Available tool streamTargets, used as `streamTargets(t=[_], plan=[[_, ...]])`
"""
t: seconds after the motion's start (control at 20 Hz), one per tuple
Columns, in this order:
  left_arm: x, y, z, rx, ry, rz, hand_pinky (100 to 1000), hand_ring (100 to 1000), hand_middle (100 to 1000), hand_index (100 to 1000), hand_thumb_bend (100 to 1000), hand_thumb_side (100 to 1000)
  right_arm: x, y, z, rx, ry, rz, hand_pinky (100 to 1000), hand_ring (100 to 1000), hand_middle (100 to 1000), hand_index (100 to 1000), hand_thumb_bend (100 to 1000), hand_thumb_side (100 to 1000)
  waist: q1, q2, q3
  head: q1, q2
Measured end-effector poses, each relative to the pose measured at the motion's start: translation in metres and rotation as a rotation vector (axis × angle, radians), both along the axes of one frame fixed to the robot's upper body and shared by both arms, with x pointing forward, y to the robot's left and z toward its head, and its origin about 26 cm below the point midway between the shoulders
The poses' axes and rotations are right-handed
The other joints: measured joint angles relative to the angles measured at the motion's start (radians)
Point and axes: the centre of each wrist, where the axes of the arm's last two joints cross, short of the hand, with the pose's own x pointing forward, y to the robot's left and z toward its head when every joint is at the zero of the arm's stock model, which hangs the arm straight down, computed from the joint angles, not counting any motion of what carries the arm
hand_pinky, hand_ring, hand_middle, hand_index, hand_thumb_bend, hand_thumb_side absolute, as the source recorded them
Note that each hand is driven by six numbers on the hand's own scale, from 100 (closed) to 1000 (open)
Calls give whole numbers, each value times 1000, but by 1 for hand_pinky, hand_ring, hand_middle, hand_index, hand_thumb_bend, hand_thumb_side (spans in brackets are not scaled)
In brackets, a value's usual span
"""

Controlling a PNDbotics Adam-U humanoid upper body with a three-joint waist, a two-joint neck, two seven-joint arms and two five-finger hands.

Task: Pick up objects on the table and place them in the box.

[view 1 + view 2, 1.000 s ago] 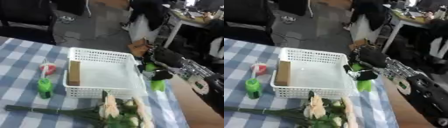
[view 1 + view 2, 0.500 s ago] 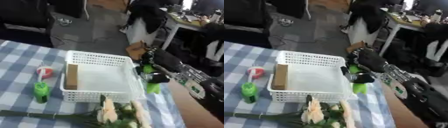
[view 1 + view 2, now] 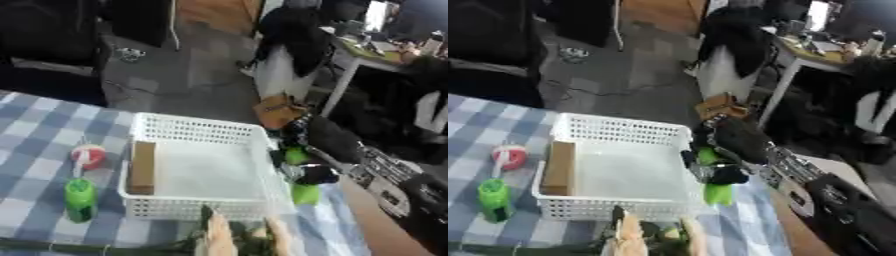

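The robot's black right hand (image 3: 726,150) comes in from the right and sits just outside the right wall of the white perforated plastic basket (image 3: 197,170), its fingers curled round a bright green plastic object (image 3: 714,187); holding it there, level with the rim, looks like the lead-in to carrying it over the wall and letting it go inside. The green object shows above and below the hand, glossy and rounded; its exact shape is hidden by the fingers. Inside the basket, a tan cardboard-coloured block (image 3: 141,166) already lies along the left wall. On the blue-and-white checked surface (image 3: 35,150) left of the basket stand a small green bottle (image 3: 80,199) and a red-and-white round object (image 3: 87,155); pale artificial flowers with a dark stem (image 3: 223,240) lie in front. The left hand is not visible.
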Motion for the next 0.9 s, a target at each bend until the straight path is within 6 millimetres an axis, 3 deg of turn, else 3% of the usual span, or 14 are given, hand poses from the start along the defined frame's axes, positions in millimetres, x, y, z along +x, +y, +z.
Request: streamTargets(t=[0.9], plan=[[-1,-4,-2,-27,2,-37,835,918,854,959,100,995,-4,-3,12,-19,-45,2,100,100,100,333,100,784,0,37,25,-50,-45]])
